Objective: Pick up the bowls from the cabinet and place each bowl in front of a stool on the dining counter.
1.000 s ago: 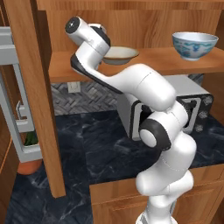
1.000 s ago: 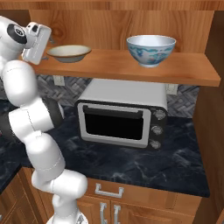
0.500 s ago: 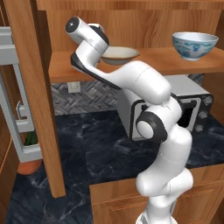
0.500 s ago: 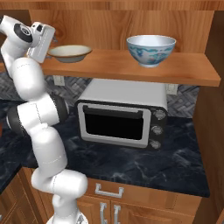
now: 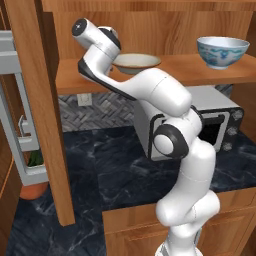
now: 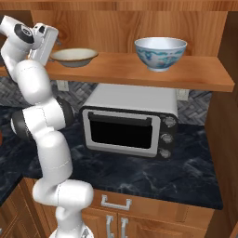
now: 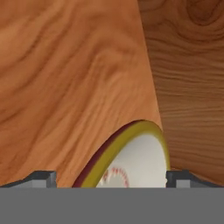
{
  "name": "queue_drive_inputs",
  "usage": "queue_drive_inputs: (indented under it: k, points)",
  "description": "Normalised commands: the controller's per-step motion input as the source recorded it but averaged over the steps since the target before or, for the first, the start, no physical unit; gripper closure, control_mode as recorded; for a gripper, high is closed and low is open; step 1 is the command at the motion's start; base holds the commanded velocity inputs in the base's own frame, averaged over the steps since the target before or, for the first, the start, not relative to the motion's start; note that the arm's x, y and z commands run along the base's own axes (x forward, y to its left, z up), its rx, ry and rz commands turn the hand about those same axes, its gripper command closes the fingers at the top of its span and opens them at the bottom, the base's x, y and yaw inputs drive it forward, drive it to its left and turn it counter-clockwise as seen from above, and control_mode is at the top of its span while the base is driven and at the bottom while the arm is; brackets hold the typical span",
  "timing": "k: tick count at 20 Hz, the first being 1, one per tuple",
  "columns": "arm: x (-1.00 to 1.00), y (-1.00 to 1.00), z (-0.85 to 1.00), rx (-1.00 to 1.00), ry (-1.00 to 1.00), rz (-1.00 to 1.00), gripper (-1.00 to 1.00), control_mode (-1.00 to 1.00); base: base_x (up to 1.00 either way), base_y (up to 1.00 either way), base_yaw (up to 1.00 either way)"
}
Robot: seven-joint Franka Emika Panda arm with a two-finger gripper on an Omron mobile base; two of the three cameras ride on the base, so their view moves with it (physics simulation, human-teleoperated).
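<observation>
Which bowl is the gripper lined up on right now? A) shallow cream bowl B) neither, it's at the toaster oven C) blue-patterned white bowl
A: the hand view has the shallow cream bowl sitting between the two fingertips of the open gripper, and the right base view puts the hand beside that bowl on the cabinet shelf, well apart from the blue-patterned white bowl.
</observation>
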Motion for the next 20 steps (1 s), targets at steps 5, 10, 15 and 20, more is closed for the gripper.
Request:
queue_drive_inputs:
  k: [5, 10, 15, 20]
  points:
    - [-0.01, 0.0, -0.05, 0.0, 0.0, -0.01, -1.0, -1.0, 0.0, 0.0, 0.0]
    - [-0.04, 0.0, -0.08, 0.0, 0.0, 0.0, -1.0, -1.0, 0.0, 0.0, 0.0]
    - [-0.05, -0.07, -0.11, 0.0, 0.0, -0.01, -1.0, -1.0, 0.0, 0.0, 0.0]
    - [-0.1, -0.03, -0.12, 0.0, 0.0, -0.03, -1.0, -1.0, 0.0, 0.0, 0.0]
